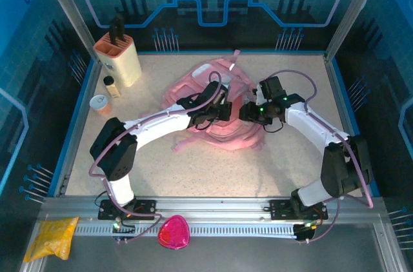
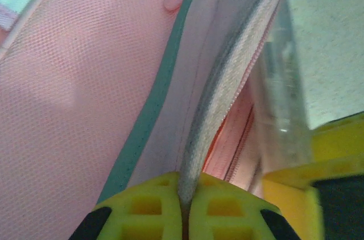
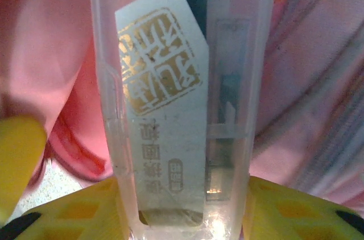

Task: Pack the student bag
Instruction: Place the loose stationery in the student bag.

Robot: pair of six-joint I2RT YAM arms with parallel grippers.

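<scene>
Two grips: the left gripper (image 2: 185, 197) pinches the zipper edge (image 2: 216, 115) of the student bag (image 1: 229, 136). The right gripper (image 3: 185, 217) clamps a clear plastic case (image 3: 170, 109).

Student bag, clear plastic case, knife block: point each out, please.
student bag (image 1: 193, 82), top external view, pink upper-left panel.
clear plastic case (image 3: 170, 109), right wrist view, middle, over its label.
knife block (image 1: 124, 62), top external view, cream front face.
</scene>
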